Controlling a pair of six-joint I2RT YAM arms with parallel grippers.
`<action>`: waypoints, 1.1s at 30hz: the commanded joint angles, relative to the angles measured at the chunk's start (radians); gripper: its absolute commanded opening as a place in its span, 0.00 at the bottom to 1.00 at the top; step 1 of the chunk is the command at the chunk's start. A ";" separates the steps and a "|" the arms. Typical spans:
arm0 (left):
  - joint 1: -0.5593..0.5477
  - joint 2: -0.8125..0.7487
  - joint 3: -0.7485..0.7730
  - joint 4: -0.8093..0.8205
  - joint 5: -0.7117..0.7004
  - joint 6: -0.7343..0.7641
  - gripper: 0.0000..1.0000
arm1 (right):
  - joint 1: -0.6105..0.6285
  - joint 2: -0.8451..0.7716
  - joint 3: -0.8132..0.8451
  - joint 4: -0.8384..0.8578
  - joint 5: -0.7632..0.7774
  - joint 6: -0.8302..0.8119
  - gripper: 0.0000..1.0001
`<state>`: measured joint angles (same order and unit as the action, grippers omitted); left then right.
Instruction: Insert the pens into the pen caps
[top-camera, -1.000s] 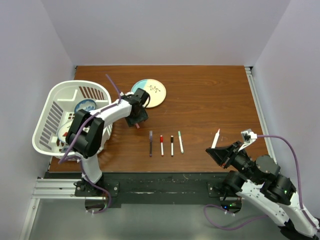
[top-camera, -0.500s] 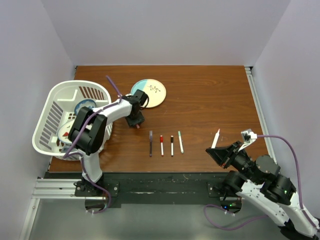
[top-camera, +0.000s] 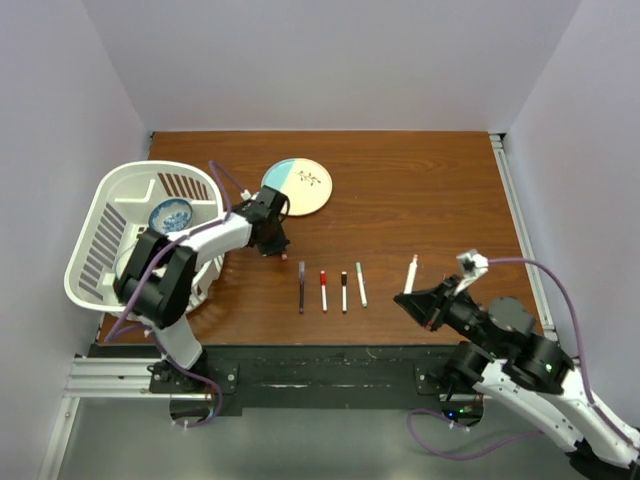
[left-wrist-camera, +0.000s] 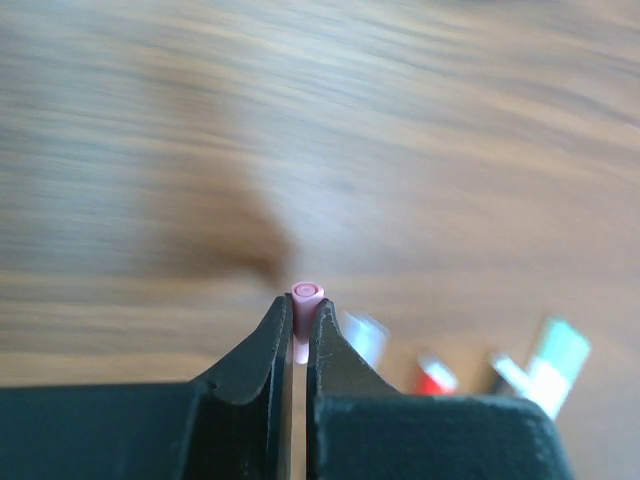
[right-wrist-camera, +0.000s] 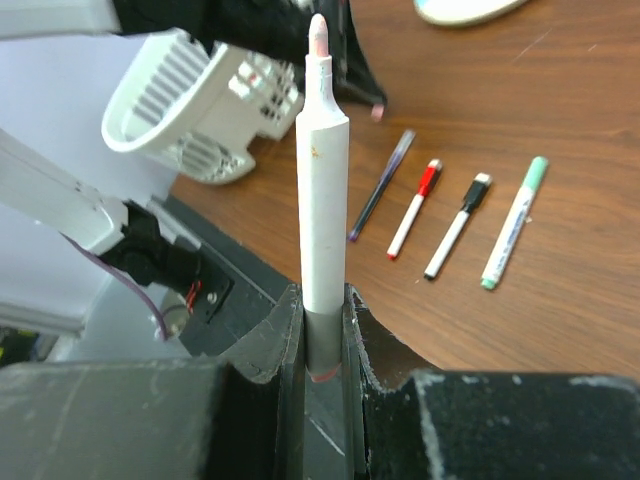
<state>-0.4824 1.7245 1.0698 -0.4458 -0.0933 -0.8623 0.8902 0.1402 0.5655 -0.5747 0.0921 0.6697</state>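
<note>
Well, most of this job looks done from where I stand. Four pens lie side by side on the table: a purple pen, a red-capped pen, a black-capped pen and a green-capped pen, all seemingly closed.

What's left is the last pair. The left gripper is pinched together on the small pink cap, which pokes out from between the tips, low over the wood near the plate. I can't tell if it touches.

The right gripper, well apart at the near right, is clamped on the foot of a white pen, upright with its pink tip bare. Pushing that tip into the cap should finish things.
</note>
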 joint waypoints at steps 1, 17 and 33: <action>-0.018 -0.250 -0.086 0.316 0.246 0.123 0.00 | 0.003 0.169 -0.012 0.211 -0.115 -0.018 0.00; -0.071 -0.677 -0.404 1.019 0.705 0.031 0.00 | 0.007 0.702 -0.141 1.045 -0.480 0.041 0.00; -0.073 -0.729 -0.505 1.182 0.741 -0.055 0.00 | 0.044 0.839 -0.090 1.142 -0.448 0.045 0.00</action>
<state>-0.5514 0.9852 0.5888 0.6231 0.6231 -0.8707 0.9215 0.9802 0.4278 0.4988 -0.3500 0.7147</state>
